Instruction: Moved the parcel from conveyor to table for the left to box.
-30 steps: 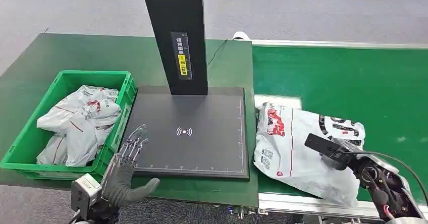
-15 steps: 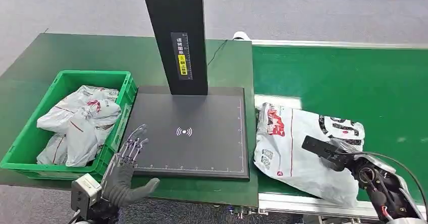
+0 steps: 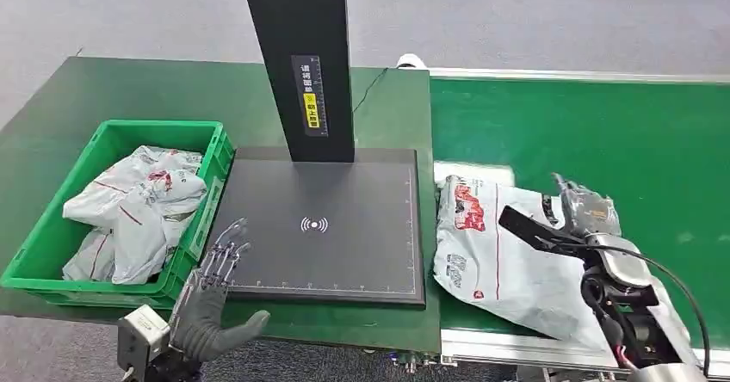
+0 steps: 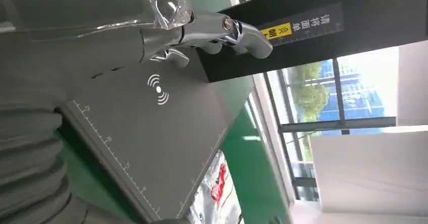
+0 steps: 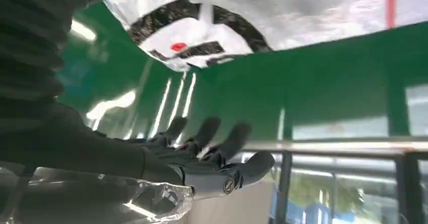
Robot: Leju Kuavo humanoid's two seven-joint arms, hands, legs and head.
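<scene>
Green crate (image 3: 52, 243) at the table's (image 3: 129, 98) left holds grey mailer bags (image 3: 138, 210). Left hand (image 3: 211, 300), fingers spread and empty, hovers at the near edge of the black scanner pad (image 3: 318, 227), below the black post (image 3: 301, 55). White parcel (image 3: 499, 244) lies on the green conveyor (image 3: 603, 132), just beside the pad. Right hand (image 3: 568, 218), fingers extended and apart, sits over the parcel's right portion; it holds nothing.

A parcel-sorting station in a warehouse or logistics lab: a green conveyor belt (image 3: 603, 132) runs on the right, beside a green bench (image 3: 172, 98) carrying a black scanner pad (image 3: 318, 227) with an upright post (image 3: 301, 55), and a green crate (image 3: 52, 244) of mail bags (image 3: 138, 210) at left.
</scene>
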